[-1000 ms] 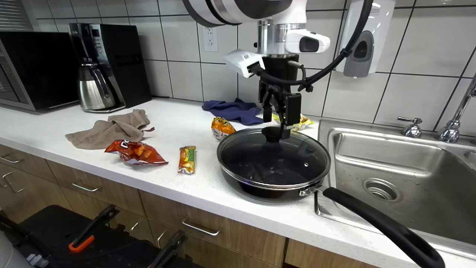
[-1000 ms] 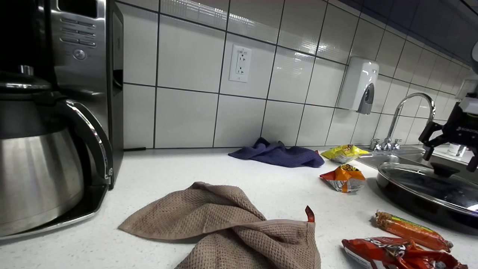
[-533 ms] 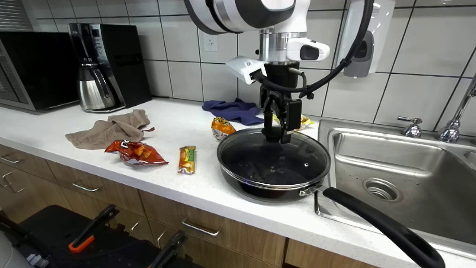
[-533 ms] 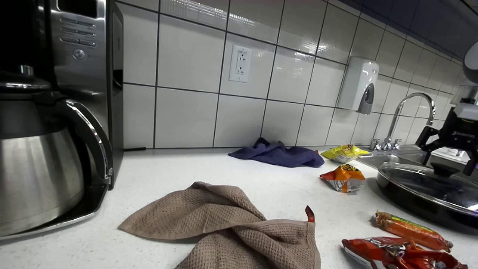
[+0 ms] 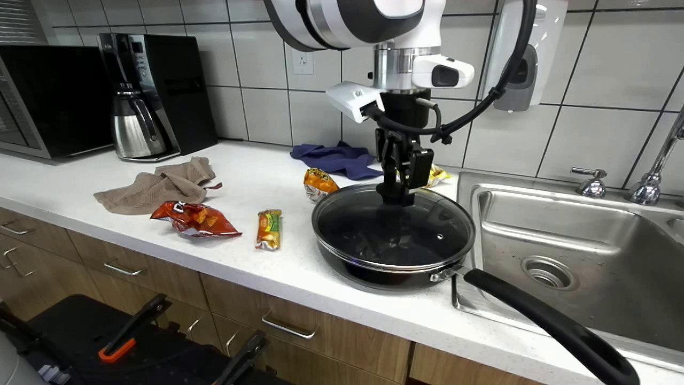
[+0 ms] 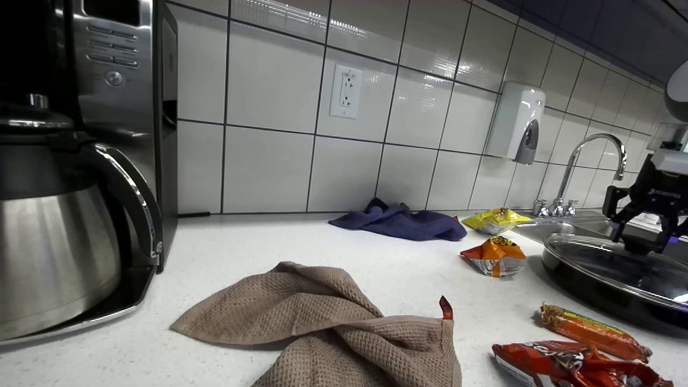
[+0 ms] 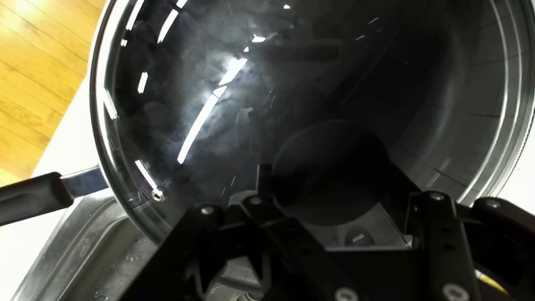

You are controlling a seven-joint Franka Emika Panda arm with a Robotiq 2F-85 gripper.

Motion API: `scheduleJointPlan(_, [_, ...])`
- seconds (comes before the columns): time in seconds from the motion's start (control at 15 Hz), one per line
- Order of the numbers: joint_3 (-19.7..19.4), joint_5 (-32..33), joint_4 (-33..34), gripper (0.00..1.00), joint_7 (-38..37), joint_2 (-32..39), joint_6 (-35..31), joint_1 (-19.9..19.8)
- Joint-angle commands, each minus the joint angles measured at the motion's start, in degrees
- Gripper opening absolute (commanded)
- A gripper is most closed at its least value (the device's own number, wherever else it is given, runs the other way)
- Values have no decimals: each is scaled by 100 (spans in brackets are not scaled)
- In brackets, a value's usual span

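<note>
Lid knob point(image 7: 330, 171), black — just right of centre in the wrist view; held between the narrowed jaws, one side of them against each flank. Glass lid point(image 5: 363, 235), steel-rimmed — seated on the frying pan point(image 5: 385, 277), right of centre in an exterior view. Bench point(image 5: 246, 171), white, bearing: orange snack bag point(image 5: 319, 184), at the pan's upper left; wrapped bar point(image 5: 269, 230), left of the pan; red chip bag point(image 5: 195, 219), further left.

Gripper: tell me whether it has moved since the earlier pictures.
Yes, down: in an exterior view the gripper sits lower against the soap dispenser than before.
</note>
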State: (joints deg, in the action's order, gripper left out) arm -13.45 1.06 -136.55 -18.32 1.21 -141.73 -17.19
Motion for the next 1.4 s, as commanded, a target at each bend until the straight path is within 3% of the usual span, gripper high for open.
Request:
scheduleJointPlan(0.0, [-94,-168,96,39,212,-18,100,55])
scheduleJointPlan(0.53, [-88,-86,218,39,678,-587,877,64])
scheduleJointPlan(1.33, [114,-68,693,39,869,-383,1398,419])
